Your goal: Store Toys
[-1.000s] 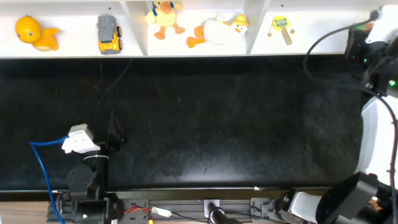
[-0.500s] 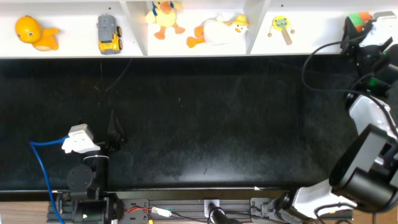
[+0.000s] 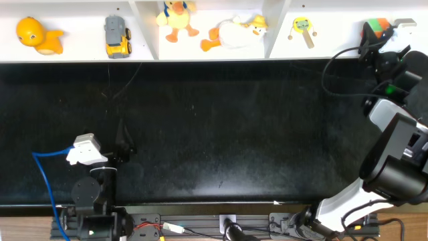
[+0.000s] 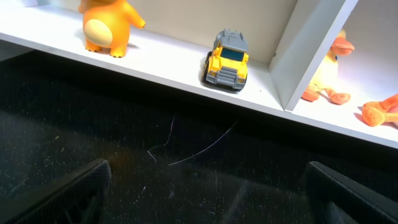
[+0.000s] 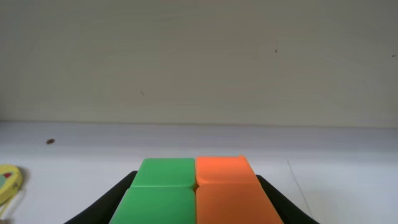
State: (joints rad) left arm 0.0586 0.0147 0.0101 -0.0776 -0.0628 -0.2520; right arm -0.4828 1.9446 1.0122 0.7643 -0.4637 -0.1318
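Note:
A green and orange block (image 5: 196, 190) sits between my right gripper's (image 5: 198, 208) fingers, held just above the white shelf floor (image 5: 74, 146). From above, the block (image 3: 376, 27) and right gripper (image 3: 378, 41) are at the shelf's far right compartment. Stored in the shelf are an orange duck (image 3: 39, 35), a yellow truck (image 3: 118, 37), a yellow plush duck (image 3: 177, 17), a white plush duck (image 3: 234, 32) and a yellow rattle (image 3: 302, 28). My left gripper (image 3: 124, 144) rests low at the mat's left, open and empty; its wrist view faces the truck (image 4: 228, 59) and orange duck (image 4: 109, 25).
The black mat (image 3: 227, 127) covers the table between the arms and the shelf. White dividers (image 4: 311, 50) separate the shelf compartments. A blue cable (image 3: 47, 174) loops beside the left arm's base. The rattle's edge (image 5: 9, 180) lies to one side of the block.
The right arm has swung left along the shelf's right end, bringing the green and orange block into view at the far right compartment. The left arm has stayed still.

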